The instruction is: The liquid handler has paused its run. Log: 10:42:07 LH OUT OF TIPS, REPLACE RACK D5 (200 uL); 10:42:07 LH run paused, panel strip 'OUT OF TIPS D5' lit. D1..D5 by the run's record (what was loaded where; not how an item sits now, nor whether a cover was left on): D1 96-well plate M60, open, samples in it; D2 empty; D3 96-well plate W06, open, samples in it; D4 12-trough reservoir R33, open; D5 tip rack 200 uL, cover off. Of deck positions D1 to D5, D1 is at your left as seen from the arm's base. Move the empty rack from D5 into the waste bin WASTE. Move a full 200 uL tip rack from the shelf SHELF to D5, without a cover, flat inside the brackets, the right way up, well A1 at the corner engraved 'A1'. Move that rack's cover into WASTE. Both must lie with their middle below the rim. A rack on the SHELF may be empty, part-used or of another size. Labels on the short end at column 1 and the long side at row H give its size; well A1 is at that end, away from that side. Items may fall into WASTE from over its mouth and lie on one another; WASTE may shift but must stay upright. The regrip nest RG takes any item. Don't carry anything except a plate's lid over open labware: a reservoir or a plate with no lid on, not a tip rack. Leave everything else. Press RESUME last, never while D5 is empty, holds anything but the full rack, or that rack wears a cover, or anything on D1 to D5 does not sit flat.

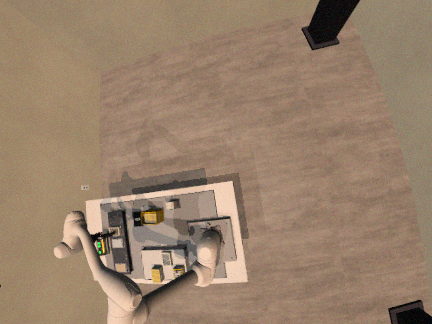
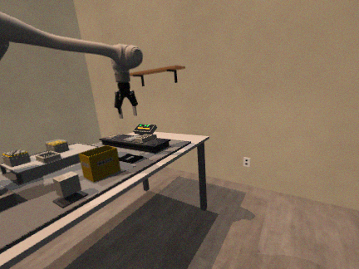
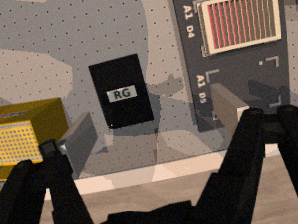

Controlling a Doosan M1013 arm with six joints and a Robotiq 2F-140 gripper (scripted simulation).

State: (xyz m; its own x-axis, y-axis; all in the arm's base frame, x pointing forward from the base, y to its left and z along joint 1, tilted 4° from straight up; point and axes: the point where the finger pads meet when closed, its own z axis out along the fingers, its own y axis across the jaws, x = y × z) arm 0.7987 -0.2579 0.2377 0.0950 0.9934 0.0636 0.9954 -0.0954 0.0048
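Observation:
My gripper (image 2: 125, 110) (image 3: 151, 111) is open and empty. It hangs high above the table's edge, near the D5 end of the dark deck (image 2: 135, 143) (image 3: 240, 85). In the wrist view, D5 (image 3: 242, 75) shows bare deck between its corner brackets. Beside it, the D4 reservoir (image 3: 242, 22) shows red troughs. The yellow WASTE bin (image 3: 47, 112) (image 2: 100, 163) (image 1: 152, 216) stands left of the black RG nest (image 3: 122, 92) (image 2: 132, 158). A yellow dotted rack top (image 3: 17, 145) shows inside the bin. The SHELF (image 2: 29, 166) (image 1: 150, 257) carries three racks, among them two with yellow tops (image 2: 57, 145) (image 2: 14, 157).
A panel with green lights (image 2: 145, 127) (image 1: 101, 246) sits at the deck's far side. A small grey box on a black base (image 2: 66, 184) (image 1: 172, 204) stands near the table's front edge. A wooden wall shelf (image 2: 158, 70) hangs behind the arm.

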